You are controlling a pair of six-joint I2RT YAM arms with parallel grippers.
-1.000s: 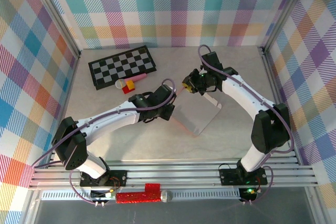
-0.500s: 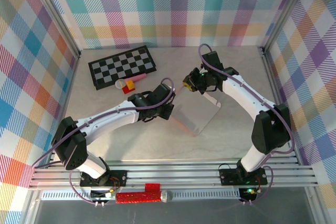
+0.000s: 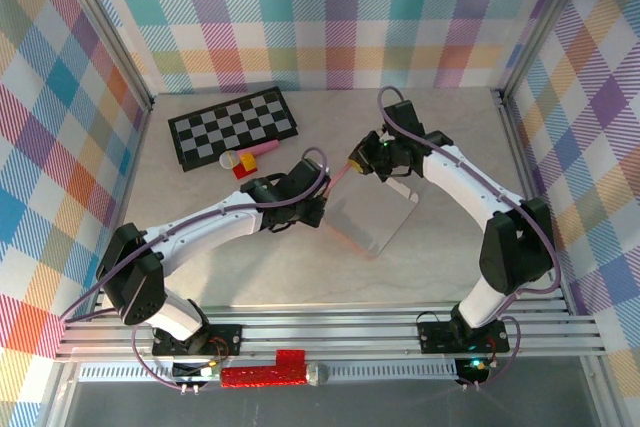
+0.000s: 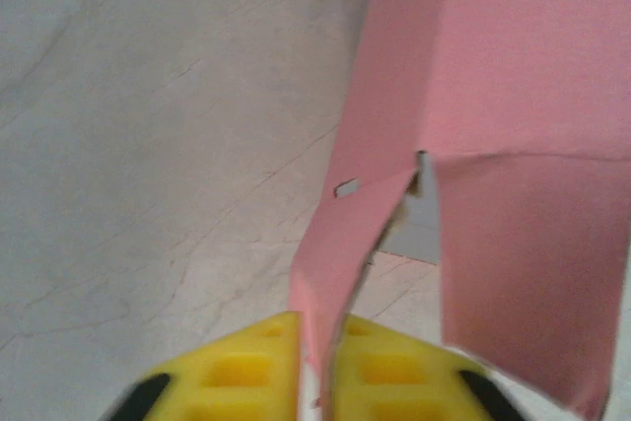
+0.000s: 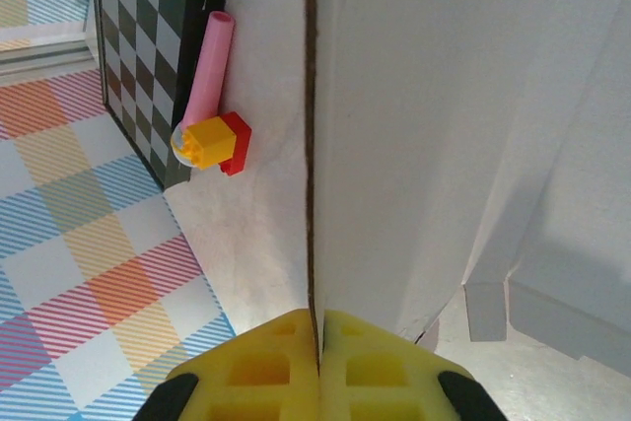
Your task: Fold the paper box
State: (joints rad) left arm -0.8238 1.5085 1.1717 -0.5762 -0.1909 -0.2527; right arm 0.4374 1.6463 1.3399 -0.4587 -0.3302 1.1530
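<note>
In right gripper (image 5: pixel 317 327): paper box (image 5: pixel 414 125) (edge-on)

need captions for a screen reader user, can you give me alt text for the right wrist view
The right gripper, its yellow fingertips shut, pinches the edge of the paper box, whose pale panel takes up the right half. At upper left a pink cylinder, a yellow block and a red block lie beside the checkerboard.
</note>
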